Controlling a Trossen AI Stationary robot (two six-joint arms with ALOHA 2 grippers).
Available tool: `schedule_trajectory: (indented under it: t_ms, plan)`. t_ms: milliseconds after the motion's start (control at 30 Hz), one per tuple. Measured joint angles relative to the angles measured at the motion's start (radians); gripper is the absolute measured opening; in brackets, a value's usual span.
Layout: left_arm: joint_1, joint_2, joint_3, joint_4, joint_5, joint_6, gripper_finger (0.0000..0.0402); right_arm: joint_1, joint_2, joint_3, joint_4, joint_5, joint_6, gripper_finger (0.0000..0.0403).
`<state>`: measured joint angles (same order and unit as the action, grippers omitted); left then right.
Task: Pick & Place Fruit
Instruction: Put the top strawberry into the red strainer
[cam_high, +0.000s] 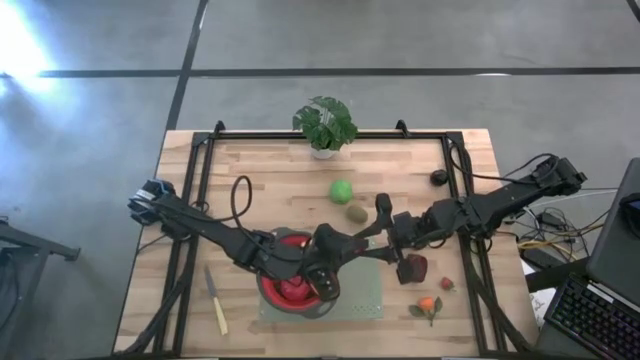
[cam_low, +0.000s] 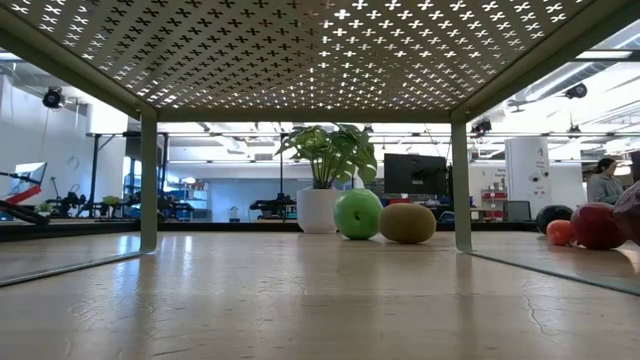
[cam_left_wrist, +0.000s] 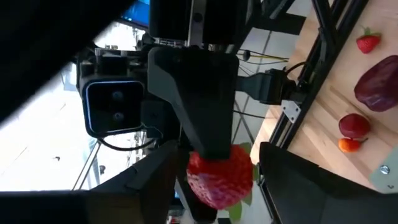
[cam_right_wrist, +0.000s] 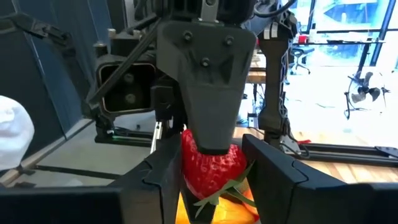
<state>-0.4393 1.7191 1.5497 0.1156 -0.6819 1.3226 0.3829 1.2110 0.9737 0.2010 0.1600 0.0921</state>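
A red strawberry with green leaves hangs in the air over the table's middle, where both grippers meet head-on. My right gripper comes level from the table's right and is shut on it. My left gripper, rolled on its side, comes from the left and is open. One of its fingers is above the strawberry; the other is hidden below. On the table rest a green ball, a brown kiwi, a dark-red lump and small red and orange pieces. My right gripper pinches the strawberry's two sides between its two fingers, coming level from the table's right. The strawberry is lifted clear of the table, its leaves pointing downward. My left gripper's fingers reach over the strawberry's top; whether they touch it I cannot tell.
A red bowl stands on a green mat beneath my left arm. A pale-handled knife lies near the front left. A potted plant stands at the far edge. A black frame borders the table.
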Motion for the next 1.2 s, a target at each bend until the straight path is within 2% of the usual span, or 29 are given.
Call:
schedule_trajectory:
  t_ms: [133, 367, 667, 767, 1000, 1100, 1200]
  plan:
    - [-0.001, 0.000, 0.000, 0.008, 0.000, 0.001, 0.0205, -0.005, 0.001, 0.000, -0.002, 0.001, 0.001, 0.0153]
    - [-0.002, 0.000, 0.000, 0.007, 0.000, -0.040, 0.0122, -0.005, 0.001, 0.000, -0.003, 0.002, -0.002, 0.0141]
    - [-0.004, 0.000, 0.000, 0.003, -0.020, -0.068, 0.0130, -0.004, 0.001, 0.000, -0.010, 0.002, -0.009, 0.0180]
    - [-0.015, -0.003, 0.000, 0.002, -0.060, -0.095, 0.0137, -0.004, -0.007, 0.000, -0.020, 0.001, -0.019, 0.0195]
    - [-0.067, -0.061, 0.000, -0.095, -0.157, -0.160, 0.0119, -0.004, -0.104, 0.001, -0.135, 0.002, -0.009, 0.0221]
    - [-0.094, -0.105, 0.001, -0.189, -0.196, -0.263, 0.0124, -0.003, -0.156, 0.001, -0.255, 0.064, 0.028, 0.0228]
    - [-0.119, -0.157, 0.001, -0.300, -0.214, -0.422, 0.0133, -0.004, -0.200, 0.001, -0.386, 0.187, 0.088, 0.0233]
